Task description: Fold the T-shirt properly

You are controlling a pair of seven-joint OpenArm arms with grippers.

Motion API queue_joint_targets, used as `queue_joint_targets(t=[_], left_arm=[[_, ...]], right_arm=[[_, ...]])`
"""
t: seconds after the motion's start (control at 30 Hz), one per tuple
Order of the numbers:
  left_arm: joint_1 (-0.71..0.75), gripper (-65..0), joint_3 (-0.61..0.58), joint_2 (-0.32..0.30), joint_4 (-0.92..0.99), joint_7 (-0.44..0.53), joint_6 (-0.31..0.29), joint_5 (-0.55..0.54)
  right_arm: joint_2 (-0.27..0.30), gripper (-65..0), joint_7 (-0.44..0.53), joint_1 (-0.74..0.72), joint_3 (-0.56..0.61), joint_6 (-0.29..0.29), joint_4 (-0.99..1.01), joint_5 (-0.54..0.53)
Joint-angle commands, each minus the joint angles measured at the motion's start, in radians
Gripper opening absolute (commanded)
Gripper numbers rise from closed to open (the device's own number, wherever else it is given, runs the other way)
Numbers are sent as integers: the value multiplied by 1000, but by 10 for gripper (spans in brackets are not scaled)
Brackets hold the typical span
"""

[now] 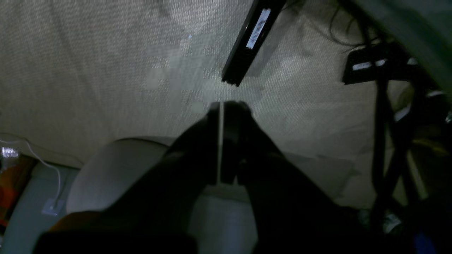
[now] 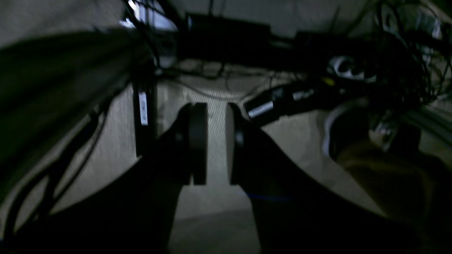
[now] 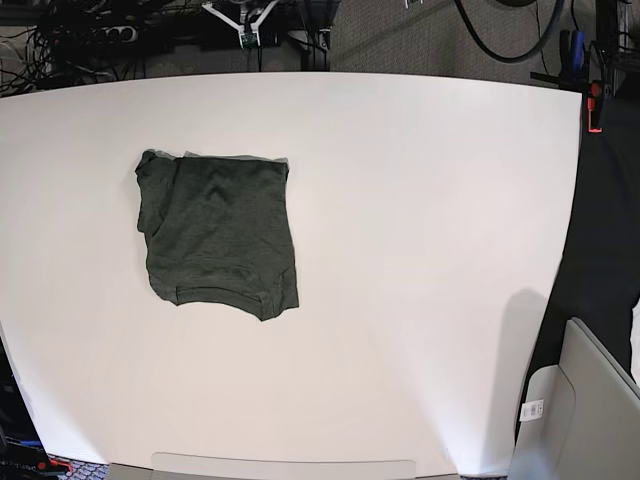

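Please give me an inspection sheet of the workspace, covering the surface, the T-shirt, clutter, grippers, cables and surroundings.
Surface: white table, bare apart from the garment.
Job's things: T-shirt, dark olive, lying folded into a rough rectangle on the table's left part in the base view; edges slightly uneven.
Clutter: nothing seen on the table.
Grippers: left gripper shut, empty, over carpet off the table; right gripper with a narrow gap between the jaws, nothing between them; neither arm shows in the base view.
Cables: tangle behind the table's far edge; more wiring in the right wrist view.
Surroundings: grey carpet, black bar with a white label.
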State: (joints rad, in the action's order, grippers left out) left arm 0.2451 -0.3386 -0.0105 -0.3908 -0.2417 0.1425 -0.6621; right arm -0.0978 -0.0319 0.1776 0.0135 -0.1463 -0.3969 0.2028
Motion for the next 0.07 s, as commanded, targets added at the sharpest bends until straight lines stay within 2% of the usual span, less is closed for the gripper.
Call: queue_joint_targets(t=[0.0, 0.03], left_arm=[[-7, -650, 0, 14, 2, -5, 1, 0], [-14, -650, 0, 16, 11, -6, 1, 0]], right_arm=[[-16, -576, 13, -2, -2, 1, -4, -7], [-18, -576, 14, -2, -2, 1, -4, -7]])
